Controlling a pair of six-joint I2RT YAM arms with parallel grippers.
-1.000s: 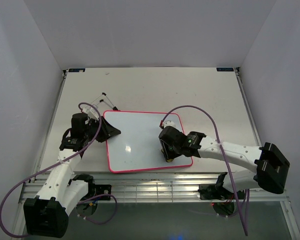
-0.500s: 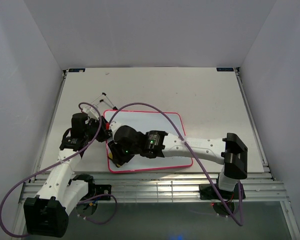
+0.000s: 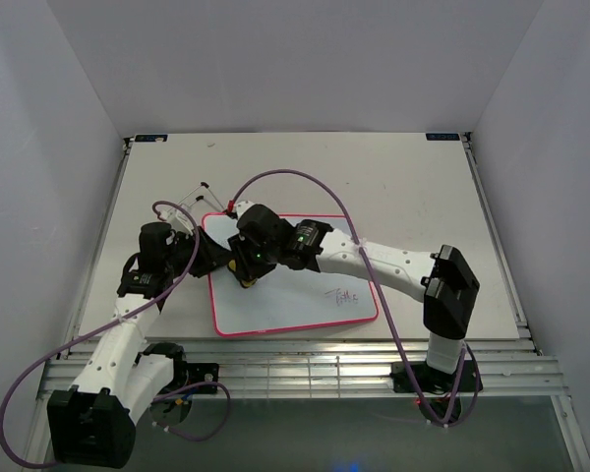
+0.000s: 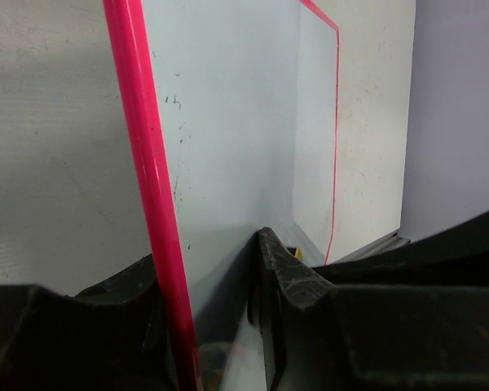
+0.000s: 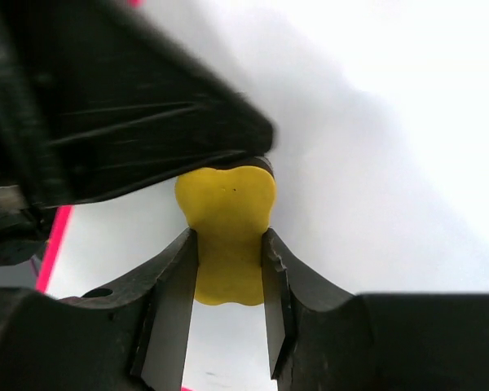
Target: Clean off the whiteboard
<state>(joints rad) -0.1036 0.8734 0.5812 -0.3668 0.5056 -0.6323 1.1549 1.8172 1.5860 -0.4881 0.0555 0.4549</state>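
Observation:
The whiteboard point(image 3: 295, 300) stands tilted on the table, white with a pink-red frame, with a small scribble of handwriting point(image 3: 345, 293) near its right side. My left gripper point(image 3: 205, 258) is shut on the board's left edge; in the left wrist view the pink frame point(image 4: 151, 187) runs between the fingers. My right gripper point(image 3: 245, 273) is shut on the yellow eraser point(image 5: 226, 232) and presses it on the board's left part, close to the left gripper. The eraser barely shows in the top view.
The board's thin silver stand legs point(image 3: 203, 197) stick out behind its far-left corner. A purple cable point(image 3: 305, 187) loops over the right arm. Grey walls enclose the table; a slatted metal edge point(image 3: 305, 369) runs along the front.
My right gripper has swept the eraser from the board's right side to the lower left, then up to the upper left. A scribble shows near the right side where the arm was. The left gripper stayed put.

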